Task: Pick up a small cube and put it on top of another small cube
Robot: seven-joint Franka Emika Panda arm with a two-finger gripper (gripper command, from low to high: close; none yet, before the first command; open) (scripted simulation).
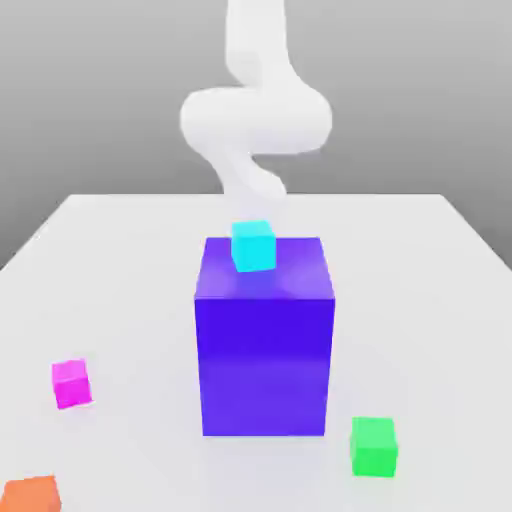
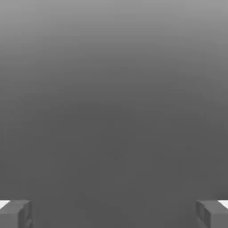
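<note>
A small cyan cube (image 1: pixel 253 246) appears to rest on top of a tall blue block (image 1: pixel 265 350) in the middle of the table, near the middle of the block's top. Three more small cubes lie on the table: magenta (image 1: pixel 71 383) at the exterior view's left, green (image 1: pixel 374 446) at the front right, and orange (image 1: pixel 32 494) at the front left corner. My white arm (image 1: pixel 255 120) curls down behind the cyan cube. In the hand view my gripper (image 2: pixel 114 216) is open, its two fingertips (image 2: pixel 15 213) far apart against plain grey, with nothing between them.
The white table (image 1: pixel 120 260) stretches around the blue block, with bare surface on both sides and in front of it. The tall block stands between the arm and the front cubes.
</note>
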